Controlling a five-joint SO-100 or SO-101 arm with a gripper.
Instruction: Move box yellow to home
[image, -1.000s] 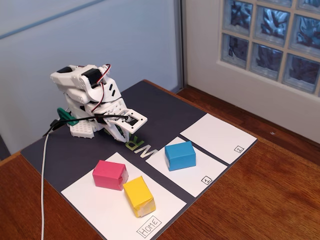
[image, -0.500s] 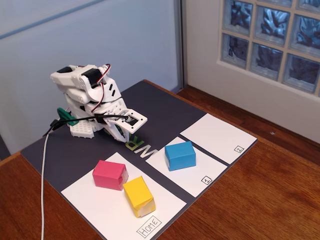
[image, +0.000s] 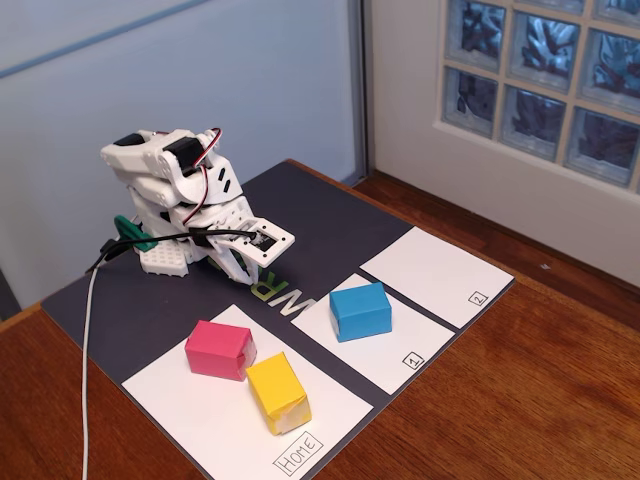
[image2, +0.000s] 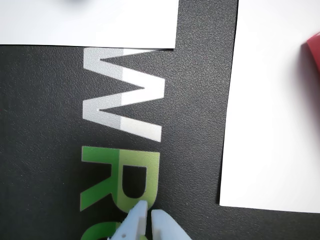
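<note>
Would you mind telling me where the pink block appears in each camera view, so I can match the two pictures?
Fixed view: the pink block lies on the home sheet, lower left of centre, touching the yellow box.
Wrist view: only a dark pink edge shows at the right border, on white paper.
Shared landmark: the white W printed on the dark mat.

The box yellow (image: 278, 392) sits on home (image: 215, 425) (touching another block (image: 220, 349)).

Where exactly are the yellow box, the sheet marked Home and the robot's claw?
yellow box (image: 277, 391): fixed view, its top face.
Home sheet (image: 190, 408): fixed view, bare paper.
gripper (image2: 148, 216): wrist view, between its closed fingertips.
</note>
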